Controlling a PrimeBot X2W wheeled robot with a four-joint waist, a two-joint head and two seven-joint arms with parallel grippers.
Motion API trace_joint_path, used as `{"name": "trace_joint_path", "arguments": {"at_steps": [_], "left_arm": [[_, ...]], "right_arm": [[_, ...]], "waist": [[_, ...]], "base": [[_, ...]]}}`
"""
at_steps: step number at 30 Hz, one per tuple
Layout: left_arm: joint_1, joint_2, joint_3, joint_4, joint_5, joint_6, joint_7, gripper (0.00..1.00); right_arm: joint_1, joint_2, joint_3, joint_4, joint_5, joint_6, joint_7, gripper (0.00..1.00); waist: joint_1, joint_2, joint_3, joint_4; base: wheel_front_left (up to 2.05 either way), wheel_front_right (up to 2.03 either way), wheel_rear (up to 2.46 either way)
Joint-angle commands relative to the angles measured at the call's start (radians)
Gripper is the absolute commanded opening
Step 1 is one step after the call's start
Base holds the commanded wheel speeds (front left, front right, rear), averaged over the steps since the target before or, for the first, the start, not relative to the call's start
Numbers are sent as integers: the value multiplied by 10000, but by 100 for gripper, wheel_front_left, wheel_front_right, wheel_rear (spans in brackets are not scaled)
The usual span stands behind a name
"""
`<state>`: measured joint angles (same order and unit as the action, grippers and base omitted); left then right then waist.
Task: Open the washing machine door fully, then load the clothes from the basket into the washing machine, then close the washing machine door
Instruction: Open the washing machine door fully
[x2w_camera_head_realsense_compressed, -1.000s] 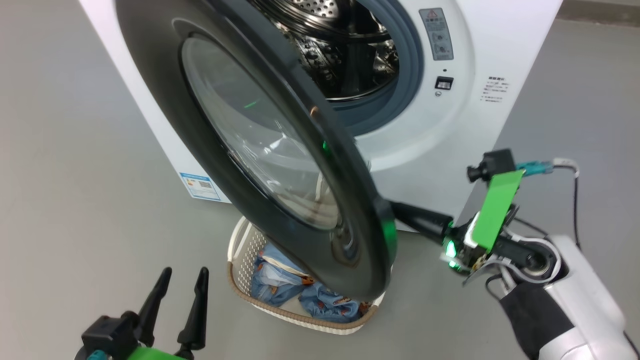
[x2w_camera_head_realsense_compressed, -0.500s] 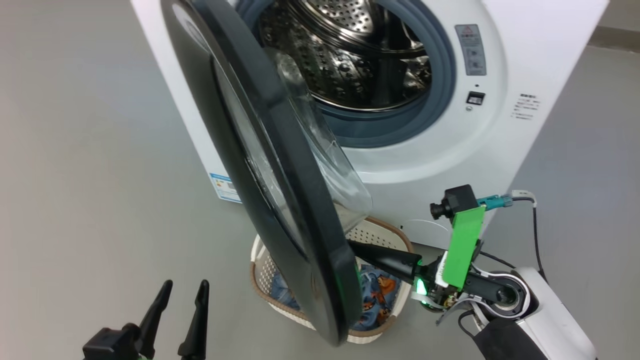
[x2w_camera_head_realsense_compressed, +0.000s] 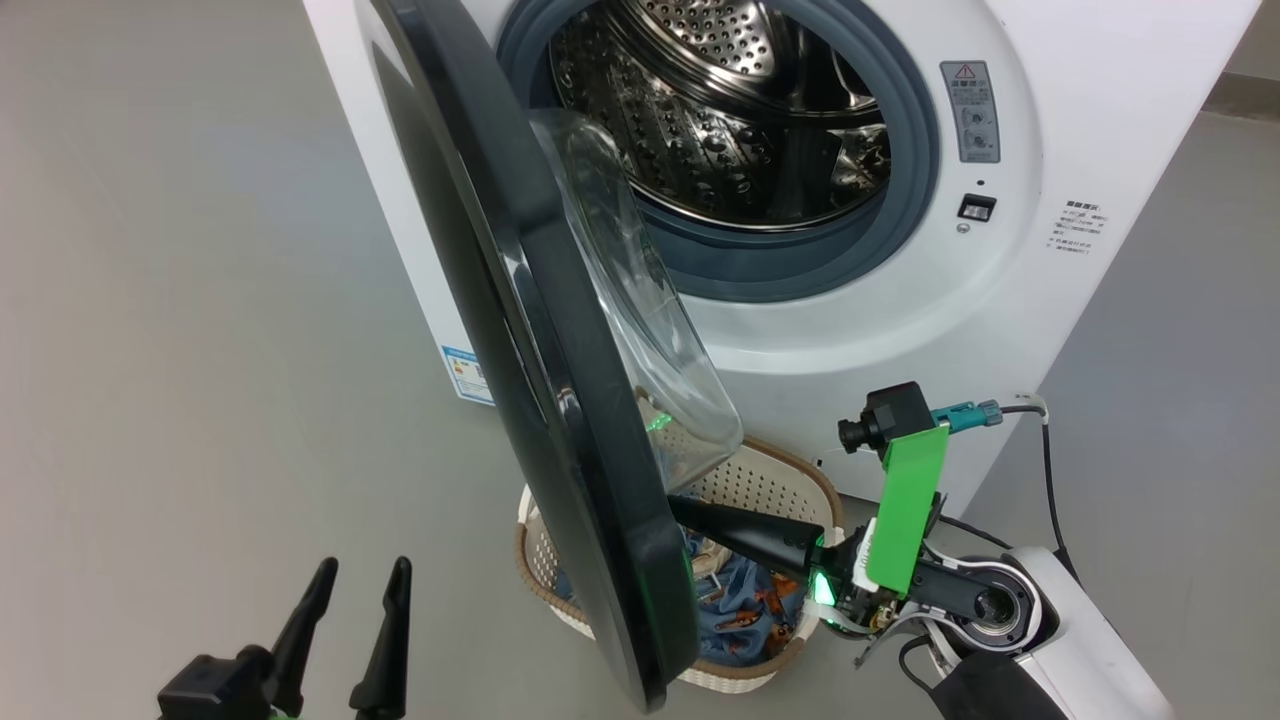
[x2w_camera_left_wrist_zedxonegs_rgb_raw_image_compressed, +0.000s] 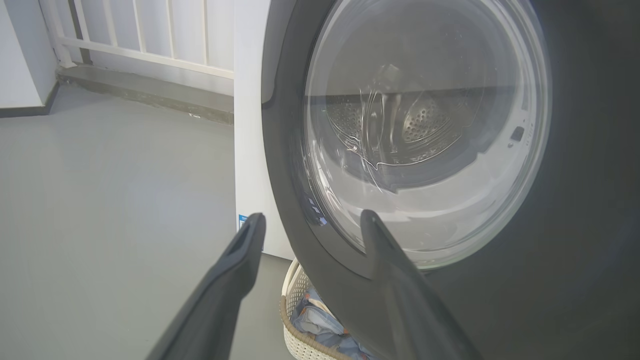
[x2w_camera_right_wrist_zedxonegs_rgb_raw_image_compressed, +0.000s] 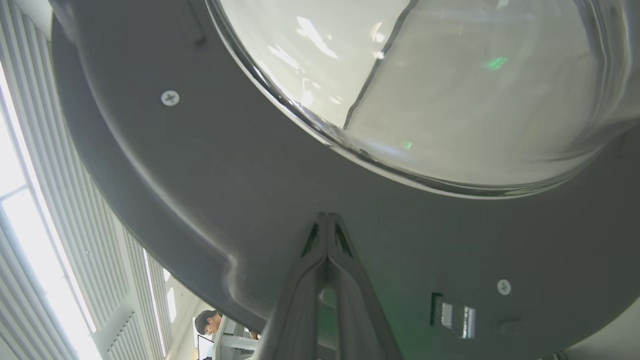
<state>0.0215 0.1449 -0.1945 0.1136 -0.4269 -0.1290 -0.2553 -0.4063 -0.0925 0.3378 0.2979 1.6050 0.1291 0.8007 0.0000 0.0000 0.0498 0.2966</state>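
Grey floor (x2w_camera_head_realsense_compressed: 150, 300), smooth, fills the left of the head view.

- White washing machine (x2w_camera_head_realsense_compressed: 1100, 120), upper right of the head view; steel drum (x2w_camera_head_realsense_compressed: 720, 110) and grey-blue gasket (x2w_camera_head_realsense_compressed: 800, 270) exposed; blue label sticker (x2w_camera_head_realsense_compressed: 462, 372) low on its left side.
- Black washing machine door (x2w_camera_head_realsense_compressed: 610, 560), swung out, seen nearly edge-on down the centre of the frame; glass bowl window (x2w_camera_head_realsense_compressed: 640, 330) bulging toward the machine.
- Cream basket (x2w_camera_head_realsense_compressed: 760, 480), on the floor at lower centre, partly hidden behind the door's bottom edge.
- Blue printed clothes (x2w_camera_head_realsense_compressed: 745, 605), lying inside the basket.
- Entering from lower right, right gripper (x2w_camera_head_realsense_compressed: 680, 508): fingers pressed together, tips at the door's grey inner face below the window; contact cannot be confirmed.
- At lower left, left gripper (x2w_camera_head_realsense_compressed: 364, 568): fingers spread apart, holding nothing, clear of the door's outer face.
- White railing (x2w_camera_left_wrist_zedxonegs_rgb_raw_image_compressed: 150, 35), upper left of the left wrist view.
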Motion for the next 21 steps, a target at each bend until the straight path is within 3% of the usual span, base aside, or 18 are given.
{"name": "trace_joint_path", "arguments": {"at_steps": [1,13,16,17,18,21], "left_arm": [[-157,143,387,-280,78,-17,-65,100],[-231,151,318,-232,4,-17,-65,100],[-274,170,290,-206,-12,-17,-65,100],[-287,179,280,-192,-20,-17,-65,100],[-293,187,277,-182,-33,-17,-65,100],[-271,207,284,-175,-79,-17,-65,100]], "right_arm": [[32,263,166,-316,47,16,45,0],[258,210,-76,-315,-268,16,-393,0],[377,88,-204,-423,-459,16,-693,47],[440,38,-249,-466,-502,16,-782,78],[505,-35,-288,-512,-581,16,-892,100],[729,-227,-411,-613,-697,16,-1172,100]], "waist": [[0,0,7,-38],[0,0,-96,-365],[0,0,-140,-467],[0,0,-162,-506],[0,0,-181,-552],[0,0,-228,-691]], "base": [[0,0,0],[0,0,0],[0,0,0],[0,0,0],[0,0,0],[0,0,0]]}}
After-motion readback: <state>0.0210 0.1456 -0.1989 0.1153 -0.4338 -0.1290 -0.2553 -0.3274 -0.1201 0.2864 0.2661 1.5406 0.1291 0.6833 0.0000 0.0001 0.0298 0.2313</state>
